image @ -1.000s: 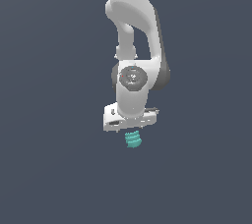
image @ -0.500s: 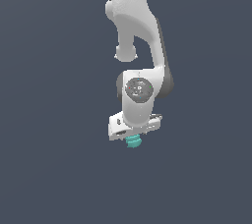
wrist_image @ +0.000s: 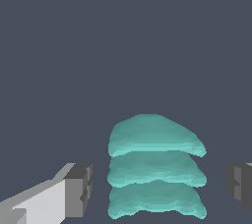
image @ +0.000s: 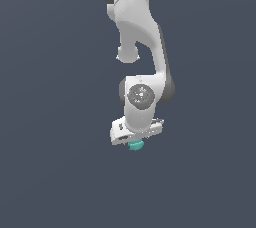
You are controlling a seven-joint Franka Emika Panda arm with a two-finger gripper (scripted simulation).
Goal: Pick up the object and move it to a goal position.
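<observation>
Straddling the object (wrist_image: 155,169), the pincer (image: 135,139) is standing released, fingers (wrist_image: 78,188) apart from it (no contact showing); grasping is in hand, so closing is coming next.

glossy white arm (image: 137,32), dark joints; grey-padded fingers (wrist_image: 78,190) (blocky)

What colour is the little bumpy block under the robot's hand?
The block is teal-green with ridged layers, seen best in the wrist view.
</observation>
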